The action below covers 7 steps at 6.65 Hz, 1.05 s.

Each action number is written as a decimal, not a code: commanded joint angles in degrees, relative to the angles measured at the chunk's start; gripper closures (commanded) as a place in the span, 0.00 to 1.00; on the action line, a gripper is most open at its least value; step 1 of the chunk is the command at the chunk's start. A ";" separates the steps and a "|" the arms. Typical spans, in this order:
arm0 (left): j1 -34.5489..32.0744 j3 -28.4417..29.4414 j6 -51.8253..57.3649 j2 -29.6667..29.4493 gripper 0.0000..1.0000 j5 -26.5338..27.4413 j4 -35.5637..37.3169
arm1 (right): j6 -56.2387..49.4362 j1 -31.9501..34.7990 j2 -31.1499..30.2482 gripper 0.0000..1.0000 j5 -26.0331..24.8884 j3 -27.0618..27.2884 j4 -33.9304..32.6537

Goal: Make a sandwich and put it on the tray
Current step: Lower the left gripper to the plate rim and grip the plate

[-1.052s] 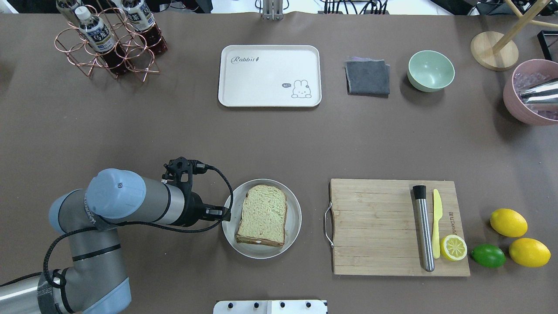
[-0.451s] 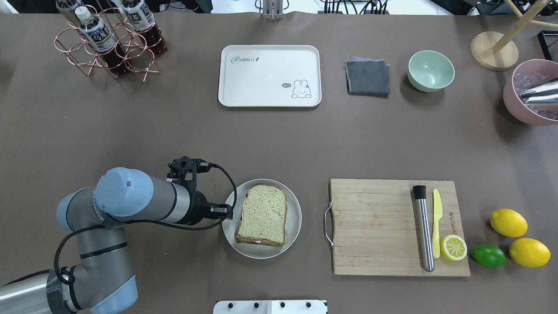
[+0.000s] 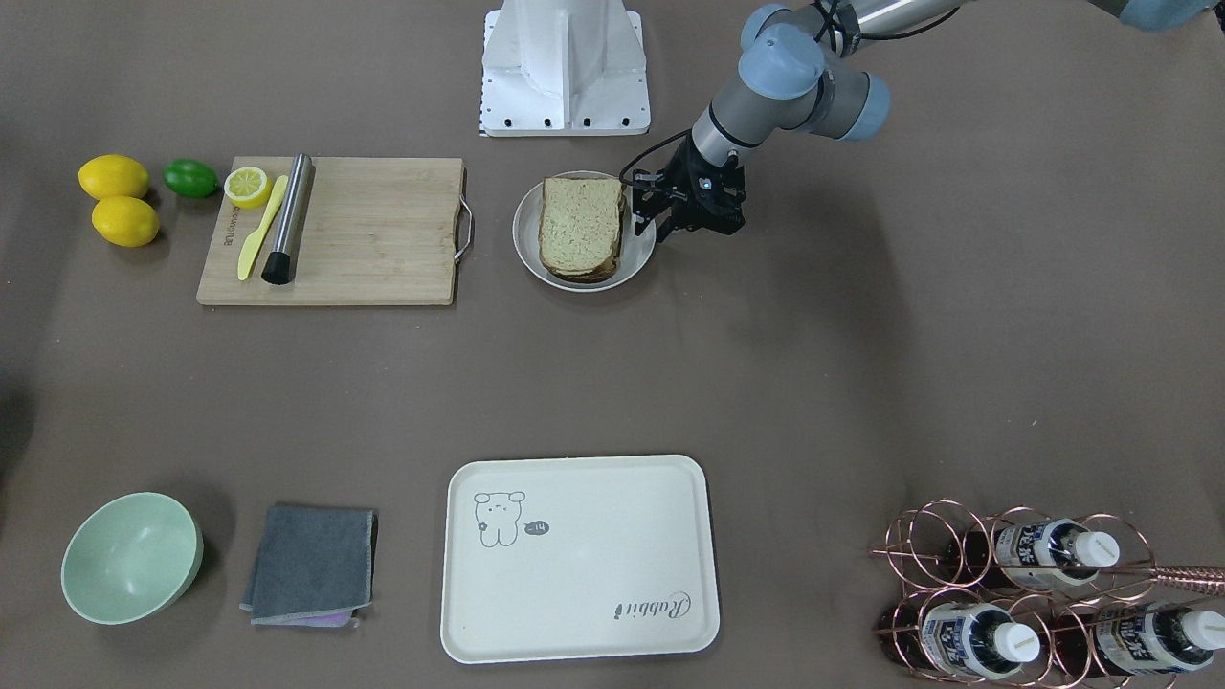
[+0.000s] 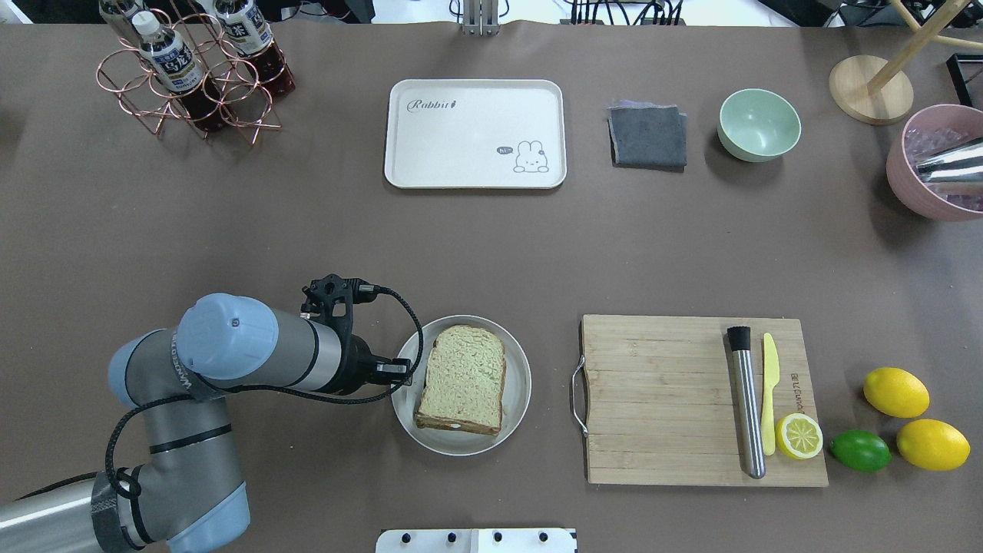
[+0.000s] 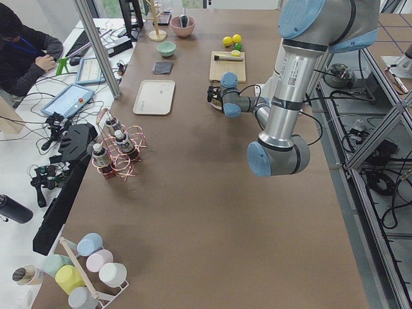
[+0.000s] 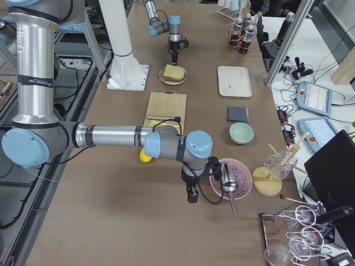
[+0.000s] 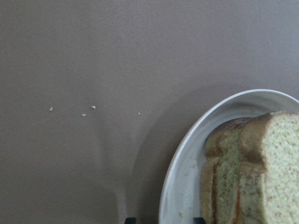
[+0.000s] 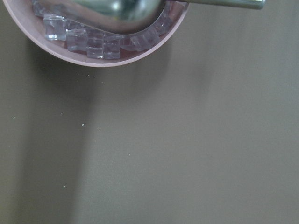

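The left hand (image 3: 663, 218) hangs low at the edge of the round plate (image 4: 519, 399), on the side toward the robot's left. Its wrist view shows two dark fingertips set apart, with the plate's rim between them and nothing gripped.

The sandwich (image 4: 463, 376) lies on that plate. It is bread stacked on bread, with a thin orange streak and a speck of white showing between the slices at the edges. So the building looks finished, though how the filling sits inside is hidden.

What seems left is the carrying. The tray (image 4: 461, 134) sits well apart from the plate, straight across the worktop (image 4: 230, 230) on the side away from the robot, and it bears only its printed drawing and lettering. The hand will probably grip the plate's rim and move the plate with the sandwich on it.

The cutting board (image 4: 660, 399) lies beside the plate on the robot's right, not touching it. Further that way, well apart from the plate, the right hand (image 6: 192, 193) hovers just beside a pink bowl (image 4: 902, 184). Whether that hand is open or closed I cannot tell.

The pink bowl holds ice cubes (image 8: 88, 44) and a metal scoop (image 4: 952, 165). A green bowl (image 4: 759, 124), well apart from the plate and on the tray's side, looks bare inside. A wire rack (image 4: 230, 115), far from the plate, holds bottles (image 4: 170, 60).
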 commanded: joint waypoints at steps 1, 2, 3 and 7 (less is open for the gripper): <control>0.04 0.51 0.21 -0.08 0.85 0.06 0.08 | 0.00 0.06 0.04 0.00 0.00 -0.10 0.00; -0.05 0.51 0.21 -0.08 1.00 0.24 0.00 | 0.00 0.06 0.04 0.00 0.09 -0.10 0.00; -0.05 0.42 0.39 -0.08 1.00 0.76 -0.01 | 0.00 0.06 0.04 0.00 0.00 -0.19 0.00; -2.59 -1.15 0.13 -0.08 1.00 0.15 -2.55 | 0.09 0.06 0.48 0.00 0.00 -1.15 0.09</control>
